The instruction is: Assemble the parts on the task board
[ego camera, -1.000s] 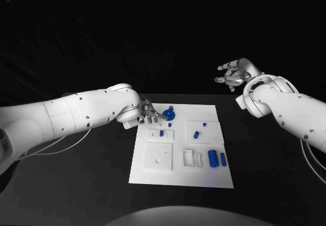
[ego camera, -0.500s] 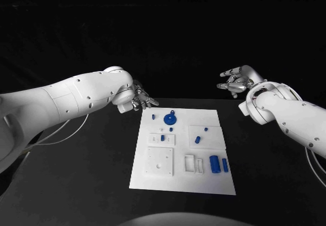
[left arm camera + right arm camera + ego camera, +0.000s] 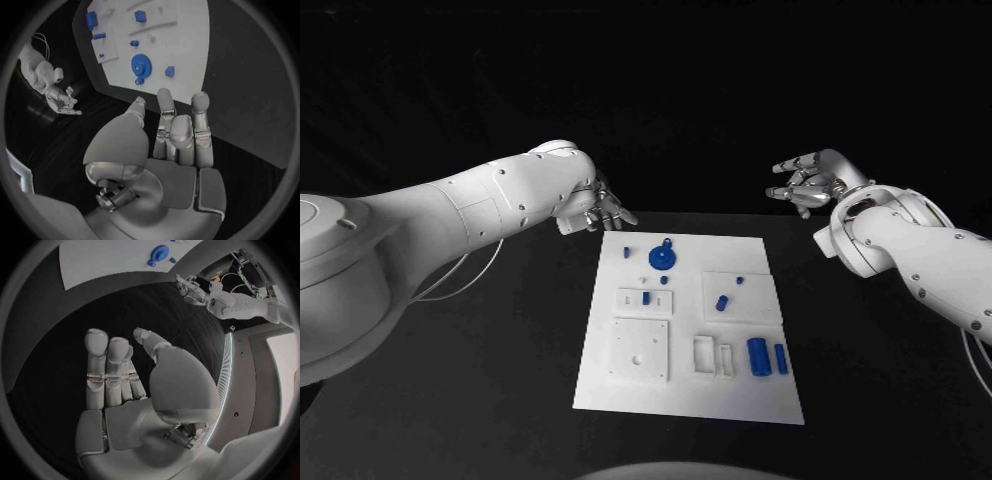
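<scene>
Parts (image 3: pixel 757 355) on the board (image 3: pixel 635 390) looked small, stiff, light; pinch their sides. Left hand (image 3: pixel 599 212) and right hand (image 3: pixel 803 184) hung empty, fingers apart.

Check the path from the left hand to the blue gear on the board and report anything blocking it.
Nothing visible blocks it. The left hand hovers empty past the task board's far left corner; only bare board and a small blue part lie before the blue gear.

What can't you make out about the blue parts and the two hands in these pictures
- Small blue parts on the task board, head view: too small to tell seated from loose.
- Blue gear, left wrist view: fisheye bend hides whether it lies flat.
- Left hand, head view: palm hidden behind its own arm.
- Right hand, head view: clear enough to see finger spread; right wrist view shows it empty.
</scene>
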